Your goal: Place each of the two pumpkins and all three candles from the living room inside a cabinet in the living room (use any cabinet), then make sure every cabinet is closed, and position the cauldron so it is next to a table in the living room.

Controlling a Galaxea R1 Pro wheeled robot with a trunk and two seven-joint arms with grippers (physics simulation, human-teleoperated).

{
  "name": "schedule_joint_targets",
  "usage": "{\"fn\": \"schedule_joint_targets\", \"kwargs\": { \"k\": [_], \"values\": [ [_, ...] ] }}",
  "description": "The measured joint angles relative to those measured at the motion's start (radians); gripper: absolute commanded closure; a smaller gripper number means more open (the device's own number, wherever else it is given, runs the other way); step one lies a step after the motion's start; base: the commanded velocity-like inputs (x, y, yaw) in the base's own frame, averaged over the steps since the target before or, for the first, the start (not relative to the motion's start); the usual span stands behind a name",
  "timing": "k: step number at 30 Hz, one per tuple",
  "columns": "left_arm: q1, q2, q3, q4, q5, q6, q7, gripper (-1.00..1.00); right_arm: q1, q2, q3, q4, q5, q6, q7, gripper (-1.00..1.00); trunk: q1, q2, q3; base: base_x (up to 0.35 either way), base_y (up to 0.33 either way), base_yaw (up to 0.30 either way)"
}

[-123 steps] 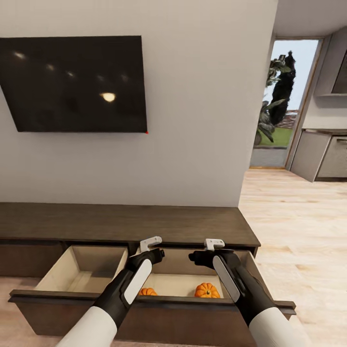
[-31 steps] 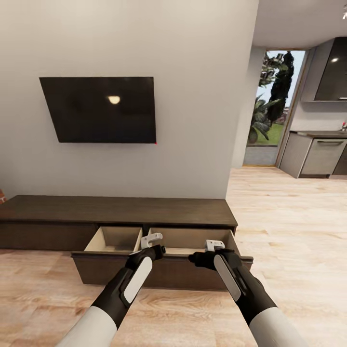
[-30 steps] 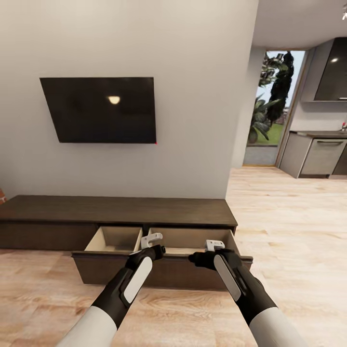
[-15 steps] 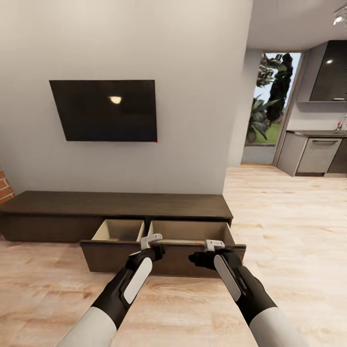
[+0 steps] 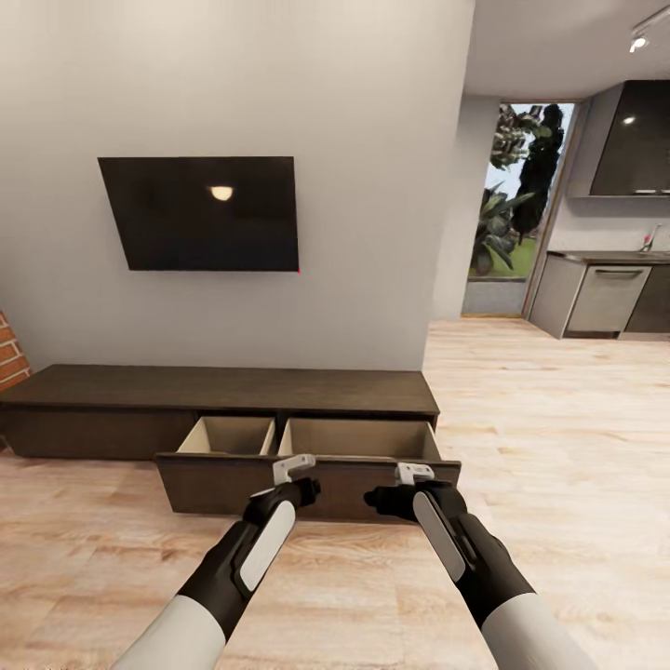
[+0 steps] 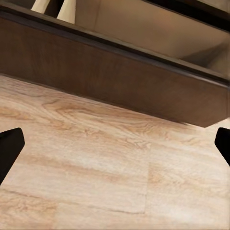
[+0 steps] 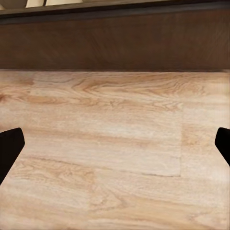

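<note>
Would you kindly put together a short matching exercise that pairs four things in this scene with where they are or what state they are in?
Things:
1. cabinet drawer
2. television
3. left gripper
4. brick edge

States or places:
A. mounted on the grey wall
B. pulled out, standing open
C. at the far left of the head view
D. fingers spread wide over the plank floor

Pairs: 1-B, 2-A, 3-D, 4-C
</note>
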Motion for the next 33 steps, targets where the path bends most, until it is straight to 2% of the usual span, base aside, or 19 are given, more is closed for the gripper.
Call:
{"fn": "schedule_joint_targets", "kwargs": {
  "k": [8,12,18,29,33],
  "values": [
    [0.001,0.001,-0.002,-0.003,0.000,-0.002,-0.002,-1.00,0.000,-0.001,0.000,0.000,0.000,-0.001,0.000,-1.00,0.000,0.000,0.000,-0.003,-0.003,0.000],
    [0.001,0.002,-0.002,-0.001,0.000,-0.002,-0.002,-1.00,0.000,-0.002,0.001,-0.013,0.000,-0.002,0.001,-1.00,0.015,-0.028,-0.012,0.000,0.000,0.000],
    [0.000,0.005,-0.001,0.001,-0.001,-0.008,-0.003,-1.00,0.000,-0.002,0.000,-0.030,0.000,-0.005,0.004,-1.00,0.015,-0.028,-0.013,0.000,0.000,0.000],
    [0.000,0.011,-0.001,0.000,-0.012,-0.016,0.005,-1.00,0.000,-0.012,0.000,-0.027,0.006,-0.061,0.005,-1.00,0.057,-0.105,-0.047,0.000,0.000,0.000],
    [0.000,0.020,-0.003,0.002,-0.018,-0.047,0.007,-1.00,0.001,-0.018,0.002,-0.024,0.012,-0.087,0.004,-1.00,0.073,-0.133,-0.059,0.000,0.000,0.000]
  ]
}}
